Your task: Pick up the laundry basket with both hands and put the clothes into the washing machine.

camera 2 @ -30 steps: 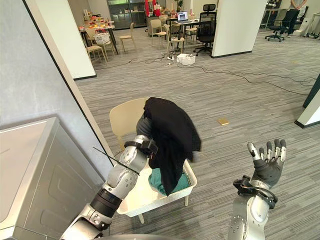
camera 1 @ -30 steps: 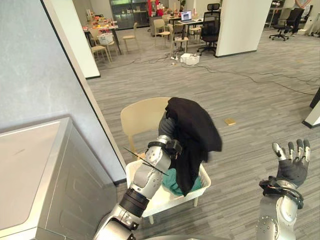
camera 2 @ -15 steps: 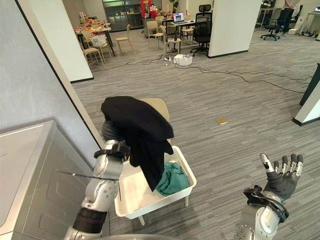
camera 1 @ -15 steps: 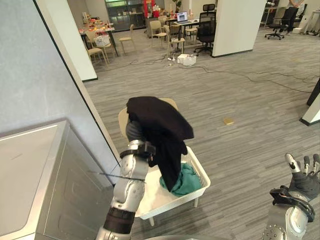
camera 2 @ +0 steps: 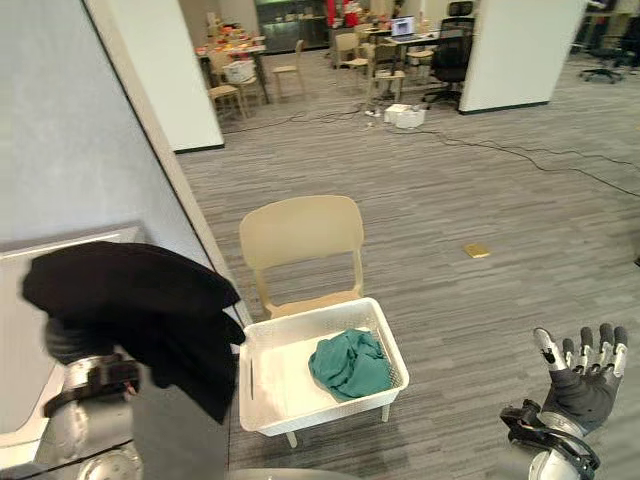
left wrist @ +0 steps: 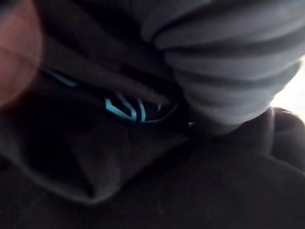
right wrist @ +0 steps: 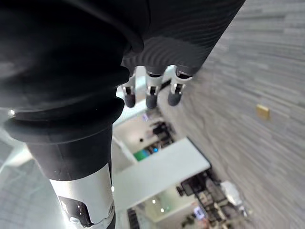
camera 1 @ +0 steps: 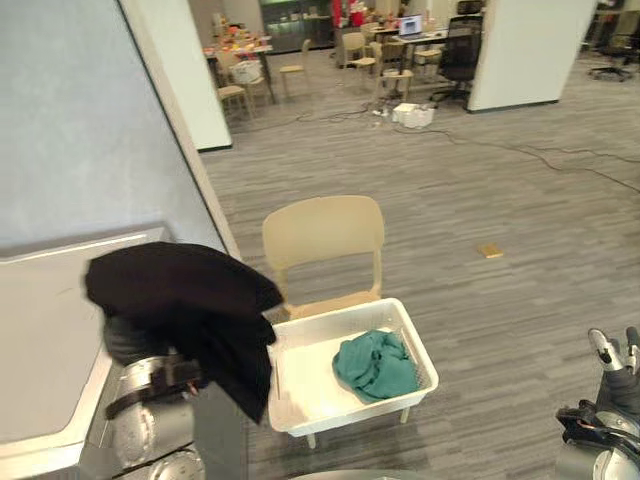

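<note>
Draping the left hand (camera 2: 68, 342), black garment (camera 2: 130, 290) hides its grip; right hand (camera 2: 580, 385) fingers splayed.

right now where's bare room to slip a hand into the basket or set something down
In the basket, the left half is bare, between its left wall and the teal cloth; that cloth fills the right half. The washing machine top is bare left of the black garment, which crowds its right edge. Floor right of the basket is bare.
</note>
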Available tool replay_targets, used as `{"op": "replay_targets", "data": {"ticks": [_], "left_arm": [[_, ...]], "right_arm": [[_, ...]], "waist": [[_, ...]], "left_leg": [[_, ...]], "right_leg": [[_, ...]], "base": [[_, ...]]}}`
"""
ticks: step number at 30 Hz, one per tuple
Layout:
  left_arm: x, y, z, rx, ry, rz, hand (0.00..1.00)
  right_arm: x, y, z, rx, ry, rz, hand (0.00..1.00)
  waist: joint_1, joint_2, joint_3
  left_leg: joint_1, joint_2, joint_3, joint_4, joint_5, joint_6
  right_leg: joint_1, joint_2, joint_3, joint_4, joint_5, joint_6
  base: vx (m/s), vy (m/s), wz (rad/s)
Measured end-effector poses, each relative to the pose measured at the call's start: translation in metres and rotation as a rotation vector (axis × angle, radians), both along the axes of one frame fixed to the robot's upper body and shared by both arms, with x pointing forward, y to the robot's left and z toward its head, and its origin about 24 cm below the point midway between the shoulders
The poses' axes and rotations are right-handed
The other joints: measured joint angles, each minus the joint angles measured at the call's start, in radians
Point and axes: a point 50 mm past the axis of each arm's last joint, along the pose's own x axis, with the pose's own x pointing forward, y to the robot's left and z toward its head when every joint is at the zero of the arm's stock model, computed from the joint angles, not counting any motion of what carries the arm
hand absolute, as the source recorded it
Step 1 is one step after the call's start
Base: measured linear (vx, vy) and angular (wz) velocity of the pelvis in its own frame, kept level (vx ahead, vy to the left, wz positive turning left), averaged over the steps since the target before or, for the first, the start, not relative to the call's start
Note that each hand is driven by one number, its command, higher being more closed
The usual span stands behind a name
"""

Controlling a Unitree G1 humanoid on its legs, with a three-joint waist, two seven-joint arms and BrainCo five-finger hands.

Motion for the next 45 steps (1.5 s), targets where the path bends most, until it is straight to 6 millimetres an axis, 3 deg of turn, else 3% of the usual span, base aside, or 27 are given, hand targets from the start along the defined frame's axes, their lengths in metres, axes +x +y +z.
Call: {"op": "replay_targets", "data": {"ticks": [5, 7, 11, 14, 16, 21, 24, 28, 33, 36, 37, 38, 39, 40, 42, 45], "left_arm": [[-0.018, 0.012, 0.017, 0.059, -0.065, 0.126, 1.0], [-0.021, 0.015, 0.016, 0.078, -0.045, 0.154, 1.0], [-0.029, 0.019, 0.007, 0.069, 0.017, 0.184, 1.0], [-0.03, 0.022, -0.017, 0.025, 0.122, 0.192, 1.0], [-0.029, 0.023, -0.046, -0.039, 0.251, 0.179, 1.0], [-0.026, 0.002, -0.103, -0.176, 0.484, 0.065, 1.0], [-0.023, -0.017, -0.126, -0.234, 0.571, -0.031, 1.0], [-0.022, -0.032, -0.14, -0.261, 0.622, -0.118, 1.0], [-0.017, -0.041, -0.14, -0.258, 0.608, -0.184, 1.0], [-0.012, -0.042, -0.137, -0.248, 0.593, -0.203, 1.0], [-0.004, -0.048, -0.134, -0.238, 0.572, -0.237, 1.0], [0.0, -0.05, -0.131, -0.229, 0.559, -0.254, 1.0], [0.009, -0.05, -0.126, -0.211, 0.532, -0.272, 1.0], [0.012, -0.05, -0.123, -0.197, 0.519, -0.281, 1.0], [0.014, -0.056, -0.123, -0.197, 0.517, -0.308, 1.0], [0.023, -0.067, -0.118, -0.189, 0.49, -0.363, 1.0]], "right_arm": [[0.006, 0.008, -0.001, 0.024, -0.02, 0.057, 0.0], [0.007, 0.008, -0.002, 0.025, -0.019, 0.064, 0.0], [0.005, 0.007, -0.01, 0.039, 0.019, 0.056, 0.0], [0.002, 0.007, -0.026, 0.059, 0.102, 0.05, 0.0], [-0.001, 0.01, -0.048, 0.123, 0.19, 0.058, 0.0], [-0.016, 0.026, -0.097, 0.247, 0.409, 0.091, 0.0], [-0.024, 0.032, -0.115, 0.302, 0.49, 0.101, 0.0], [-0.028, 0.038, -0.125, 0.334, 0.529, 0.115, 0.0], [-0.015, 0.05, -0.132, 0.338, 0.542, 0.214, 0.0], [0.013, 0.058, -0.127, 0.305, 0.499, 0.296, 0.0], [0.023, 0.058, -0.122, 0.286, 0.476, 0.311, 0.0], [0.028, 0.057, -0.12, 0.277, 0.464, 0.318, 0.0], [0.035, 0.057, -0.116, 0.271, 0.442, 0.323, 0.0], [0.041, 0.058, -0.113, 0.268, 0.415, 0.328, 0.0], [0.041, 0.057, -0.112, 0.27, 0.409, 0.319, 0.0], [0.028, 0.054, -0.114, 0.294, 0.419, 0.281, 0.0]], "waist": [[0.014, 0.007, 0.002], [0.031, 0.007, 0.004], [0.037, 0.0, 0.022], [0.04, -0.002, 0.022], [0.042, -0.005, 0.022], [0.045, -0.025, 0.024], [0.045, -0.038, 0.035], [0.046, -0.049, 0.044], [0.061, -0.068, 0.083], [0.074, -0.055, 0.136], [0.073, -0.044, 0.146], [0.073, -0.05, 0.15], [0.07, -0.057, 0.166], [0.077, -0.055, 0.18], [0.082, -0.019, 0.191], [0.056, -0.025, 0.182]], "left_leg": [[-0.029, 0.019, -0.05, 0.059, -0.023, -0.012], [-0.042, 0.024, -0.062, 0.085, -0.033, -0.015], [-0.056, 0.04, -0.093, 0.13, -0.064, -0.014], [-0.06, 0.042, -0.103, 0.153, -0.083, -0.011], [-0.064, 0.045, -0.103, 0.161, -0.089, -0.009], [-0.073, 0.048, -0.098, 0.176, -0.098, -0.014], [-0.081, 0.054, -0.094, 0.208, -0.115, -0.017], [-0.08, 0.055, -0.077, 0.231, -0.133, -0.015], [-0.114, 0.055, -0.079, 0.24, -0.13, -0.02], [-0.206, 0.052, -0.134, 0.303, -0.116, -0.023], [-0.283, 0.053, -0.158, 0.368, -0.092, 0.003], [-0.318, 0.052, -0.164, 0.389, -0.074, 0.027], [-0.323, 0.031, -0.176, 0.333, -0.017, 0.053], [-0.326, 0.054, -0.146, 0.412, -0.074, 0.082], [-0.298, 0.153, -0.053, 0.663, -0.178, 0.111], [-0.187, 0.29, 0.073, 0.798, -0.207, 0.144]], "right_leg": [[0.027, 0.008, -0.051, 0.016, -0.027, -0.007], [0.034, 0.013, -0.063, 0.017, -0.029, -0.011], [0.061, 0.011, -0.096, 0.027, -0.049, -0.012], [0.061, 0.009, -0.108, 0.042, -0.066, -0.014], [0.059, 0.009, -0.109, 0.048, -0.071, -0.013], [0.058, 0.009, -0.106, 0.05, -0.072, -0.013], [0.056, 0.008, -0.101, 0.062, -0.077, -0.011], [0.035, -0.002, -0.081, 0.113, -0.105, -0.008], [-0.044, -0.01, -0.071, 0.219, -0.153, -0.02], [-0.119, -0.012, -0.097, 0.303, -0.176, -0.038], [-0.16, -0.023, -0.137, 0.355, -0.186, -0.05], [-0.169, -0.027, -0.159, 0.369, -0.186, -0.051], [-0.163, -0.05, -0.204, 0.36, -0.19, -0.06], [-0.145, -0.066, -0.238, 0.345, -0.196, -0.07], [-0.088, -0.058, -0.308, 0.356, -0.195, -0.075], [-0.026, -0.093, -0.409, 0.346, -0.195, -0.074]], "base": [[0.05, -0.056, 0.28], [0.05, -0.045, 0.15], [0.0, -0.036, 0.24], [-0.02, -0.016, 0.1], [0.0, 0.0, 0.0], [0.02, 0.001, -0.02], [0.02, 0.011, -0.05], [0.0, 0.012, -0.11], [-0.05, -0.025, -0.01], [-0.07, -0.038, 0.42], [-0.1, -0.084, 1.0], [-0.08, -0.078, 1.34], [-0.1, -0.062, 1.15], [-0.08, -0.034, 1.02], [-0.09, -0.018, 0.87], [-0.1, 0.079, 0.86]]}}
